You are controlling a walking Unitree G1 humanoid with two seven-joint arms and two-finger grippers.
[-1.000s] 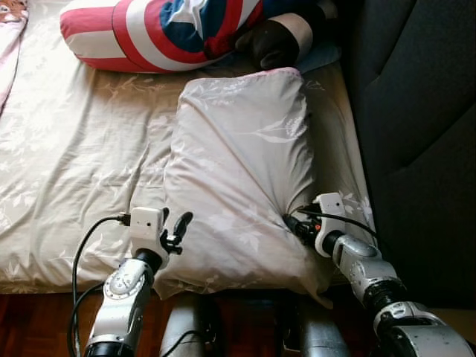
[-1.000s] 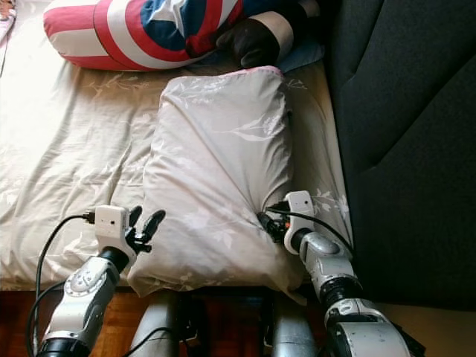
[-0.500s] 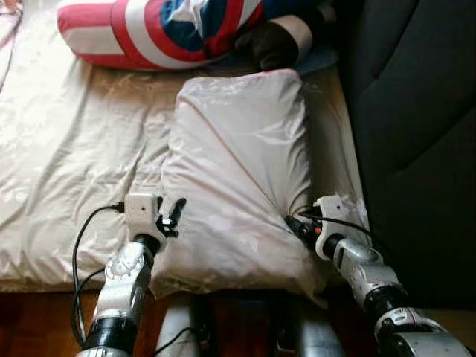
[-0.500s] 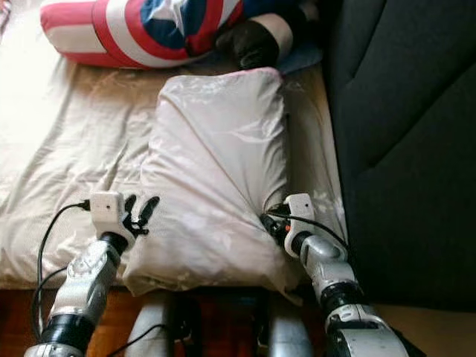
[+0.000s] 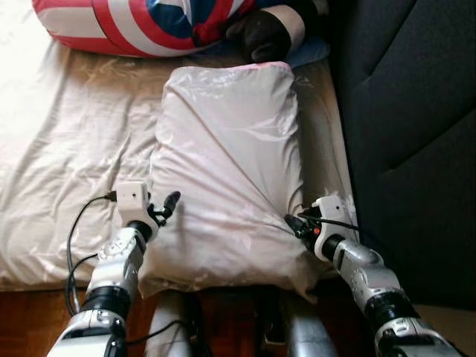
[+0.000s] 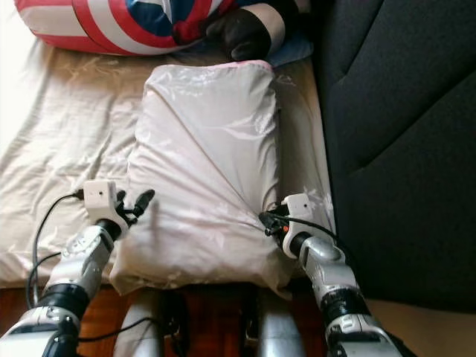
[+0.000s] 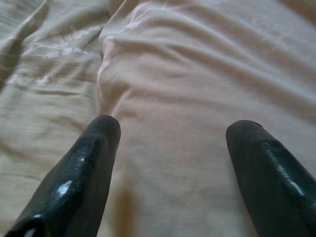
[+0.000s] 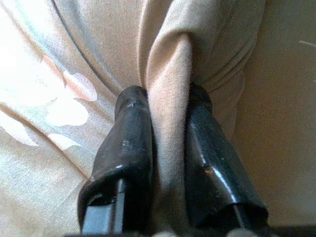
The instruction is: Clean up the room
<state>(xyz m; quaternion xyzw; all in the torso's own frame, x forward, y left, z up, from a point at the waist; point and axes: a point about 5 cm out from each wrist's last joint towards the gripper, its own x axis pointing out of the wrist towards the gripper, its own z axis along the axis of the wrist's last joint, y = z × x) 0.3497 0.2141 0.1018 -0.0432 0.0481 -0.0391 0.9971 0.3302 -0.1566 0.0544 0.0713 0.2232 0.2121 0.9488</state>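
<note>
Pillow (image 5: 227, 171) fold pinched in R gripper (image 8: 168, 123).

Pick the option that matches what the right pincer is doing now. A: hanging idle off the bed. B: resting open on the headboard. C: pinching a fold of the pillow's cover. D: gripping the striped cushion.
C: the right pincer is shut on a ridge of the pillow cover, with creases radiating from that grip.

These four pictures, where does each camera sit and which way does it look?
Left and right eye views: on the head, looking down at the pillow on the bed; both arms show.
Left wrist view: on the left arm, along its open fingers toward the pillow.
Right wrist view: along the right gripper, pinching pillow fabric.
All share the pillow.
</note>
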